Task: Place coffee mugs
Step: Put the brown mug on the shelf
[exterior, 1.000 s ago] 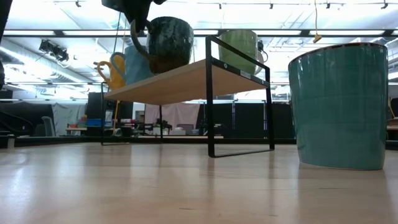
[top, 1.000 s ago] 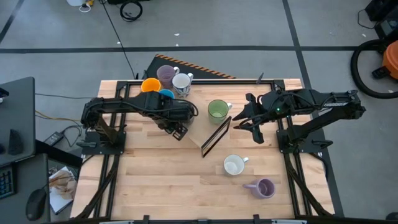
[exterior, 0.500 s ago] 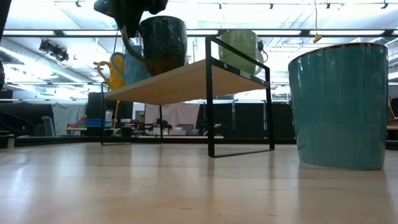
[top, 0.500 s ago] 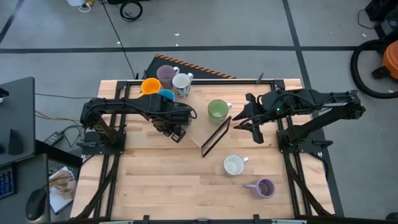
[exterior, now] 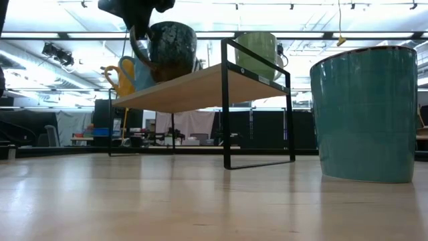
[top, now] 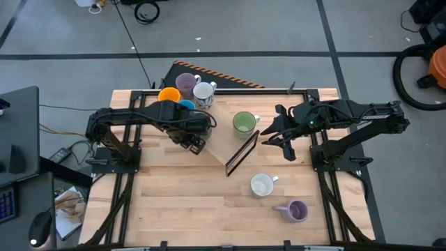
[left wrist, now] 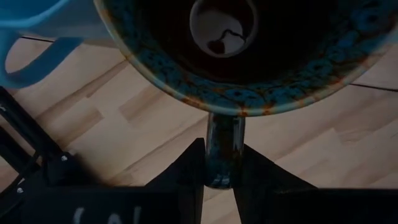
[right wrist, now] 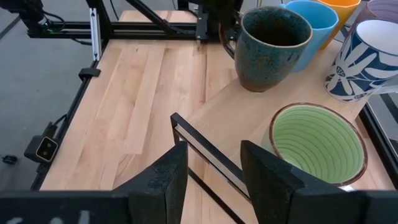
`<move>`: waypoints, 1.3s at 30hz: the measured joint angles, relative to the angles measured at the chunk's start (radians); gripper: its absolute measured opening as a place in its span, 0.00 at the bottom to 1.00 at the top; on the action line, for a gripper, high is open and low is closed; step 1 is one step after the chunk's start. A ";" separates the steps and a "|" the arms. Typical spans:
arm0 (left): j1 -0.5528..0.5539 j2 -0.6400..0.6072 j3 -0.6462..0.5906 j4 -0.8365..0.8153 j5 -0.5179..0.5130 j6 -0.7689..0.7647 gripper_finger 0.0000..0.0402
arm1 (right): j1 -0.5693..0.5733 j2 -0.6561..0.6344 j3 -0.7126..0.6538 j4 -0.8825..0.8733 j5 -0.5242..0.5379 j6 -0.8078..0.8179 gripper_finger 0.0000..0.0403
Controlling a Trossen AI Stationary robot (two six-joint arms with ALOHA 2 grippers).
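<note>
My left gripper was clamped on the handle of the dark teal mug, which stood on the shelf beside the light blue mug. From that arm I looked straight down into the cup. The left arm reached in low across the table to the shelf's near-left edge.

My right gripper hung with its fingers apart, holding nothing, just off the shelf's other end, near the green mug.

I counted eight mugs: six on the shelf, namely orange, light blue, dark teal, green, one lavender and the white patterned one. Two stood off the shelf on the table: a teal mug with a white inside and a second lavender mug.

Against a second earlier, the left arm had drawn back a little toward its base, and the dark teal mug had shifted with it along the shelf; the right arm had not moved.
</note>
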 joint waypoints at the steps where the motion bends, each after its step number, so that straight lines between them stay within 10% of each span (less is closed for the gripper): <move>1: 0.000 0.000 0.000 0.001 0.003 0.000 0.17 | 0.000 0.000 0.000 0.000 0.000 0.000 0.38; 39: -0.007 -0.052 0.001 0.027 -0.078 -0.016 0.43 | 0.000 0.000 0.000 0.000 0.006 -0.003 0.38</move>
